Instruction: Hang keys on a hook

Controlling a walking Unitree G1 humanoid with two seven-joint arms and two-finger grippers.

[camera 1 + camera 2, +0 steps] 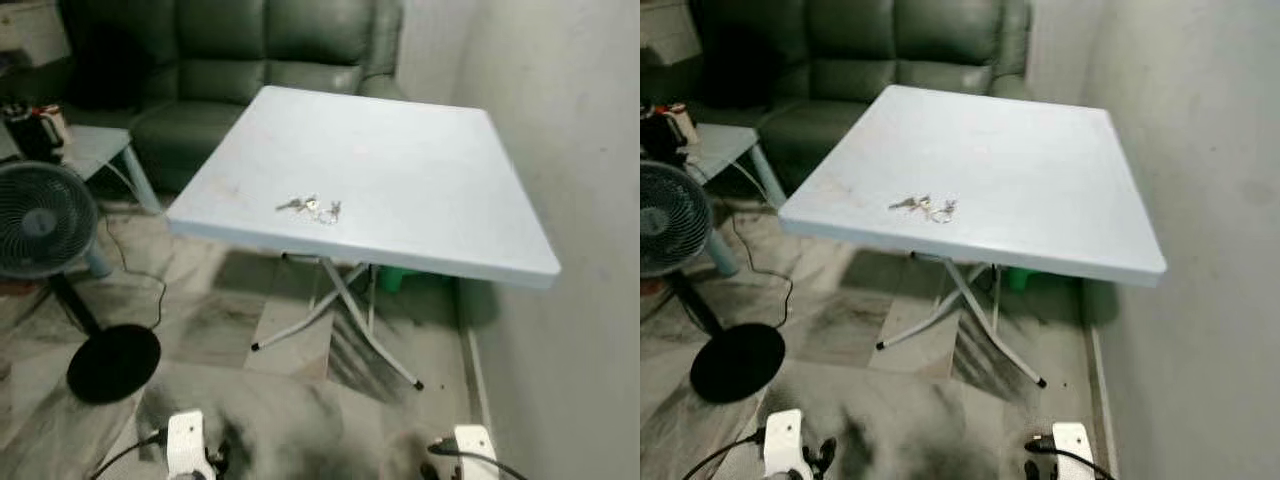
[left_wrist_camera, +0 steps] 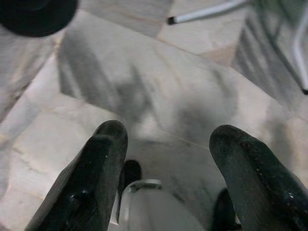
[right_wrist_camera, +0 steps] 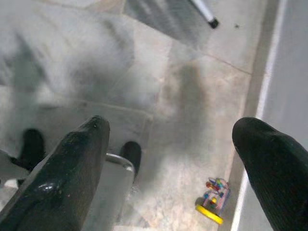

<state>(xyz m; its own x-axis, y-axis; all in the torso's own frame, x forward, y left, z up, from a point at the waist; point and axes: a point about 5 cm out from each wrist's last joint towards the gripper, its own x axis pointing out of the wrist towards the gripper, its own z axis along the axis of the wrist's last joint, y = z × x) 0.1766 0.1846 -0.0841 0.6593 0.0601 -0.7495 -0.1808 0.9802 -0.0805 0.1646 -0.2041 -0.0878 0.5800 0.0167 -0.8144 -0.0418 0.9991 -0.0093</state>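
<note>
A small bunch of silver keys lies on the white folding table, near its front edge. Both arms hang low by my sides, well below and in front of the table; their white wrists show at the bottom of the eye views. Seen from the wrist, my left gripper is open, its two black fingers apart over the marble floor. My right gripper is open too, pointing at the floor beside the wall.
A black standing fan with a round base and cable stands at the left. A dark green sofa sits behind the table. A white wall runs along the right. A small colourful toy lies on the floor.
</note>
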